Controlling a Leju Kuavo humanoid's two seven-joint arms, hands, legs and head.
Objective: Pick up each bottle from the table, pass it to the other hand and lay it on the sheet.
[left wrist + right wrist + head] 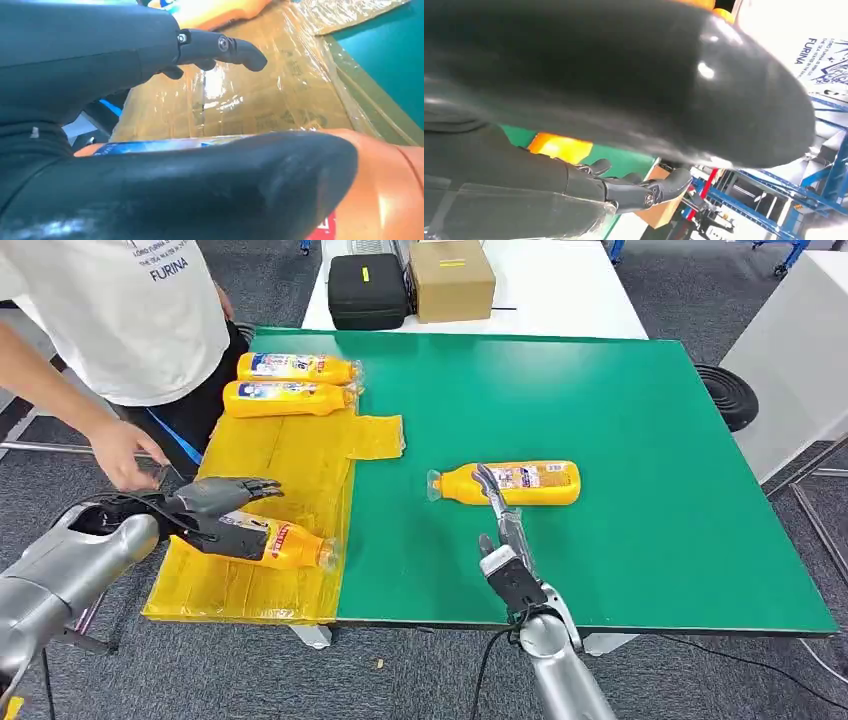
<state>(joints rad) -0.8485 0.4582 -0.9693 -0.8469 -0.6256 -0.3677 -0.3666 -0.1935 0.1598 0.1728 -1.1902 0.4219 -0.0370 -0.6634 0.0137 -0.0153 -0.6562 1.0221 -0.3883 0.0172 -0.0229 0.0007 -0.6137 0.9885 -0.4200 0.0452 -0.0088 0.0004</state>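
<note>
An orange bottle lies on the yellow sheet near its front edge. My left hand is at the bottle's base. Its thumb lies along the bottle and its fingers are spread above it, off the plastic. Two more orange bottles lie side by side at the sheet's far end. Another bottle lies on the green table. My right hand reaches toward it from the near side with fingers stretched out, the tips over its neck end. The right wrist view shows those straight fingers and the bottle beyond.
A person in a white shirt stands at the table's left, one hand hanging just beyond my left arm. A black case and a cardboard box sit on the white table behind. The green table's right half is bare.
</note>
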